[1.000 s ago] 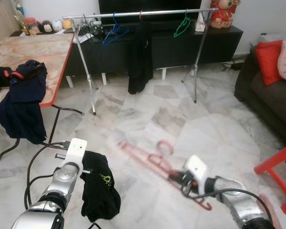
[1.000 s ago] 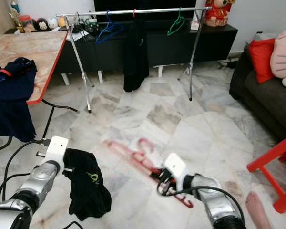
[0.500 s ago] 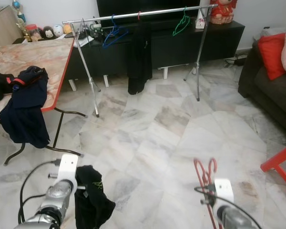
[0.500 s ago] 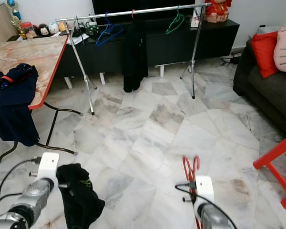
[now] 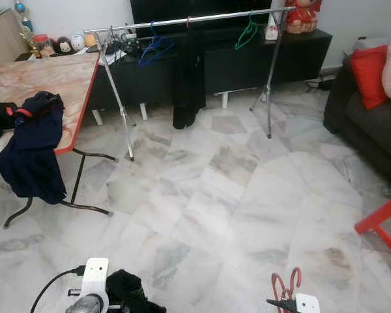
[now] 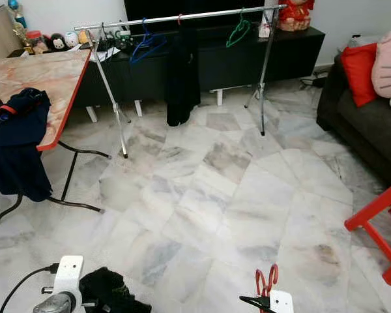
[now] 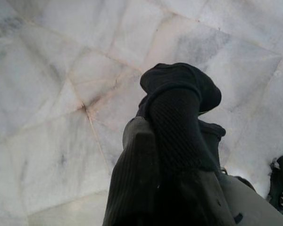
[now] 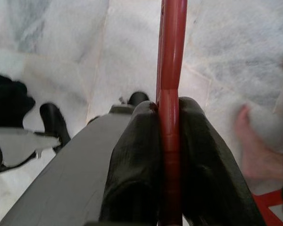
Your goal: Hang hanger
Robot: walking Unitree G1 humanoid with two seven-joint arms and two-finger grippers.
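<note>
My right gripper (image 8: 169, 107) is shut on the shaft of a red hanger (image 8: 170, 56), whose top pokes up at the bottom edge of the eye views (image 5: 286, 283). My left gripper (image 7: 172, 155) is shut on a black garment (image 7: 179, 108), which hangs beside its white wrist (image 5: 94, 282) low on the left. Far ahead stands a metal clothes rack (image 5: 182, 20). It carries a blue hanger (image 5: 154, 45), a green hanger (image 5: 247, 36) and a hanging black garment (image 5: 188, 75).
A red-edged marble table (image 5: 49, 78) draped with dark clothes (image 5: 29, 150) stands left. A dark sofa (image 5: 368, 124) with a red cushion (image 5: 373, 72) and a red stool (image 5: 381, 225) stand right. A black console (image 5: 260, 59) sits behind the rack. A person's foot (image 8: 254, 150) is near my right arm.
The hanger went from lying slantwise across the floor view to standing upright in my right gripper. Both arms now sit lower in the picture, and the view has shifted slightly.
</note>
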